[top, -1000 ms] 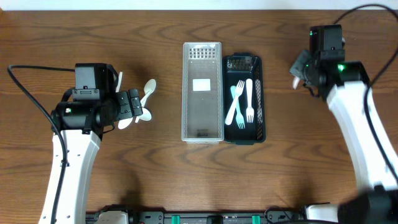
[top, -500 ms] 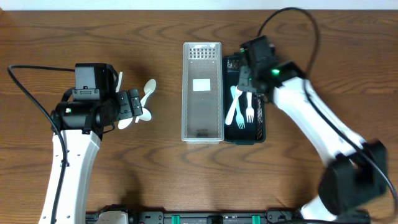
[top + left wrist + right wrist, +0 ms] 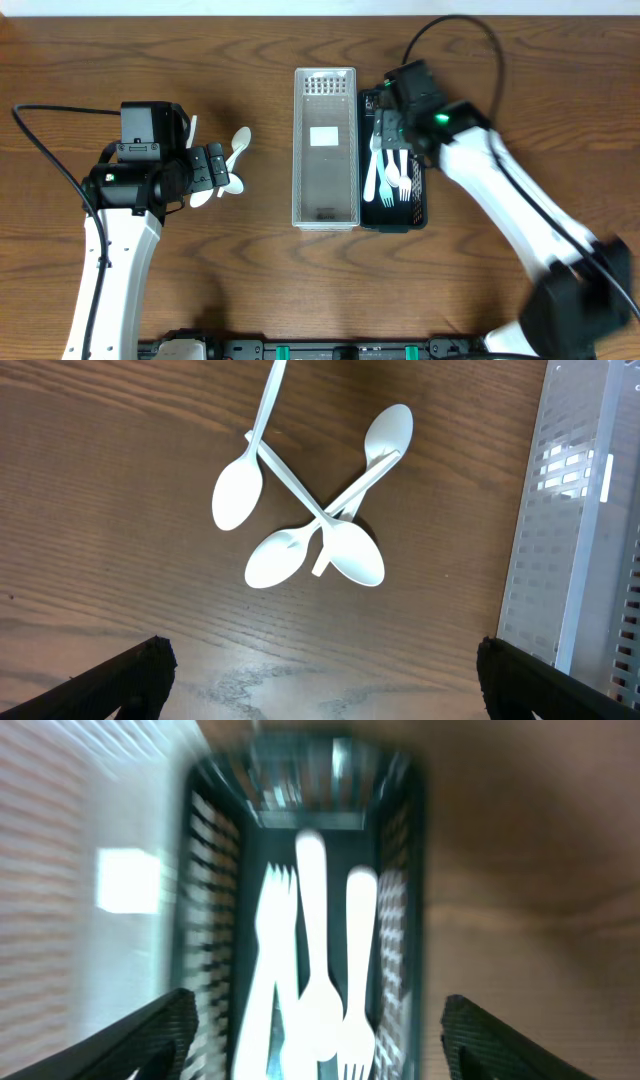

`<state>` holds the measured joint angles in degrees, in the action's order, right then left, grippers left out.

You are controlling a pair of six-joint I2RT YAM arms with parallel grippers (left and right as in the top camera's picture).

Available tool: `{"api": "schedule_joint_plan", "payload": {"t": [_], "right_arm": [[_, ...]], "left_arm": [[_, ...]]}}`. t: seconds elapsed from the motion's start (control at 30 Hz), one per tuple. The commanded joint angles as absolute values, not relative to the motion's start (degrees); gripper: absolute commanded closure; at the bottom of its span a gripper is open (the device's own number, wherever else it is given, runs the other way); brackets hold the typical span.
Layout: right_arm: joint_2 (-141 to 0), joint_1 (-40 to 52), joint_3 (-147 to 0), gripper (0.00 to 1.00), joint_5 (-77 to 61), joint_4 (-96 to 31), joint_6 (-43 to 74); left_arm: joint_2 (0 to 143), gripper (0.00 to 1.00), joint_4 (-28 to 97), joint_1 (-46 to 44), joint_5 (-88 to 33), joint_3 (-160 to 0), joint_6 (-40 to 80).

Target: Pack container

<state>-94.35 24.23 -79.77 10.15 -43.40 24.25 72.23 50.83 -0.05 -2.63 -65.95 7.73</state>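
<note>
Several white plastic spoons (image 3: 312, 532) lie crossed in a heap on the wood table, seen in the overhead view as spoons (image 3: 236, 160). My left gripper (image 3: 320, 682) hovers over them, open, with nothing between its fingers (image 3: 128, 678). It sits at the left gripper (image 3: 220, 168) spot in the overhead view. A dark slotted container (image 3: 419, 180) holds white forks (image 3: 384, 172) and a spoon (image 3: 316, 1005). My right gripper (image 3: 386, 127) hangs open above that container's far end; in the blurred right wrist view its fingers (image 3: 150, 1038) straddle the dark container (image 3: 400, 900).
A clear perforated container (image 3: 325, 147) with a white label stands right beside the dark one on its left, and shows as a clear wall (image 3: 585, 510) in the left wrist view. Bare wood table surrounds both arms.
The right arm swung from the far right to above the dark container and its jaws opened. One more white utensil now lies among the forks. The left arm stayed still.
</note>
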Motion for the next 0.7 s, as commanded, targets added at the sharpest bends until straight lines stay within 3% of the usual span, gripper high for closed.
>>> {"api": "schedule_joint_plan", "payload": {"t": [0.0, 0.17, 0.23, 0.43, 0.67], "right_arm": [[-85.1, 21.2, -81.8, 0.16, 12.2, -44.0, 20.7], [-76.1, 13.1, -81.8, 0.11, 13.7, -47.9, 20.7], [-74.3, 9.9, -81.8, 0.01, 13.2, -49.4, 20.8], [-72.9, 4.1, -81.7, 0.01, 13.1, -54.6, 20.7], [-74.6, 3.0, -81.7, 0.01, 13.1, -57.6, 20.7]], "left_arm": [[72.2, 0.02, 51.0, 0.2, -2.4, -67.1, 8.3], [72.2, 0.02, 50.9, 0.2, -3.2, -67.1, 9.1], [72.2, 0.02, 51.3, 0.2, -8.3, -67.1, 12.5], [72.2, 0.02, 52.4, 0.2, -13.1, -67.1, 13.6], [73.5, 0.02, 55.7, 0.3, -2.4, -68.1, 15.4]]}}
